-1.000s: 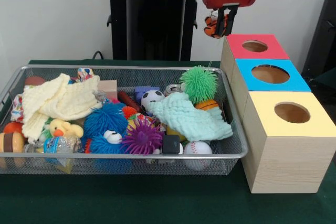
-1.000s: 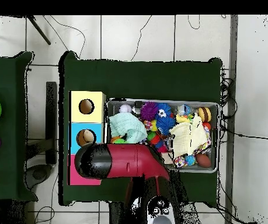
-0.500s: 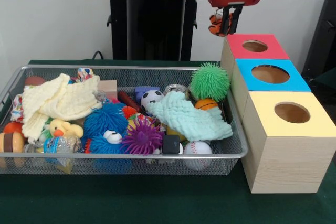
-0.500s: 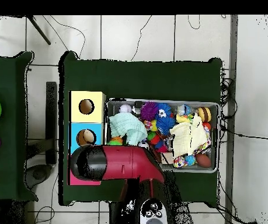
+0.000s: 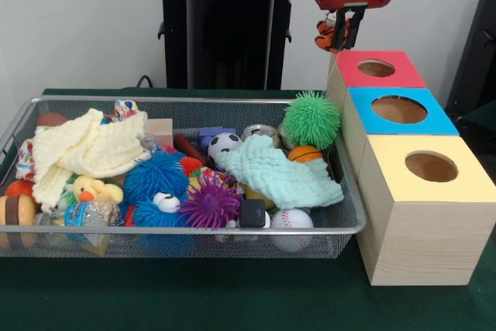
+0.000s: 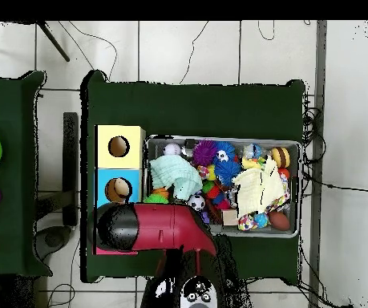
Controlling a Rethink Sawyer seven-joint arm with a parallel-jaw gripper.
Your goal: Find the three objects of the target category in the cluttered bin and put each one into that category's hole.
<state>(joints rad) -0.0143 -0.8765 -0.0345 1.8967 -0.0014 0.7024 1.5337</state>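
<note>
My gripper (image 5: 339, 36) hangs high at the back, just left of the red-topped box (image 5: 353, 79) and above its far-left corner. It is shut on a small orange striped toy (image 5: 325, 35) that dangles between the fingers. The red box's round hole (image 5: 376, 68) lies to the right of the toy and lower. In the overhead view the red arm (image 6: 151, 227) covers the red box, so gripper and toy are hidden there. The wire bin (image 5: 194, 229) holds several mixed toys and cloths.
A blue-topped box (image 5: 399, 110) and a yellow-topped box (image 5: 431, 167) stand in a row in front of the red one. The bin holds a green spiky ball (image 5: 311, 119), a mint cloth (image 5: 279, 172), a yellow cloth (image 5: 85, 149), a purple spiky ball (image 5: 209, 203) and a baseball (image 5: 292, 220).
My gripper has carried the orange toy to the right and a little upward, closer to the red box. The green spiky ball rolled right in the bin.
</note>
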